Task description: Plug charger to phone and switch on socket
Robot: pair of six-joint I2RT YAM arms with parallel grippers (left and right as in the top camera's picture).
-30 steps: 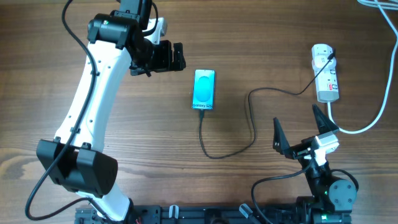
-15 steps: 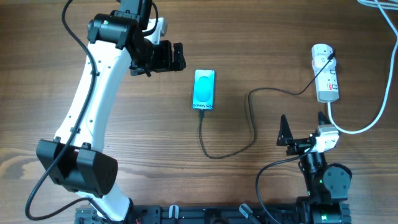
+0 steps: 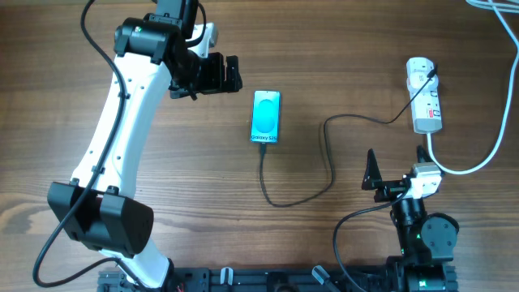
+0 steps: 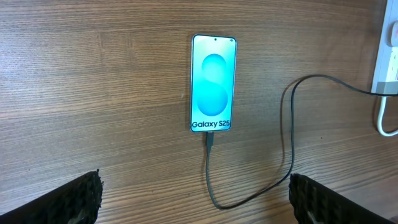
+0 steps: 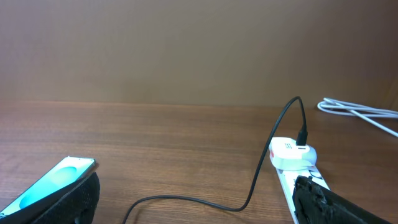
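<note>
Overhead, phone [image 3: 266, 117] central, charger [image 3: 328, 152] plugged in, socket [image 3: 425, 105] near right edge.

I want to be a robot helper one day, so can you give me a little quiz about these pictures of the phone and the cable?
1. True or false: the cable is plugged into the bottom end of the phone.
2. What does the left gripper hold? A the phone, B the cable, C nothing.
3. Which gripper is nearer the power strip?

Key: 1 true. 2 C, it is open and empty. 3 the right gripper.
</note>
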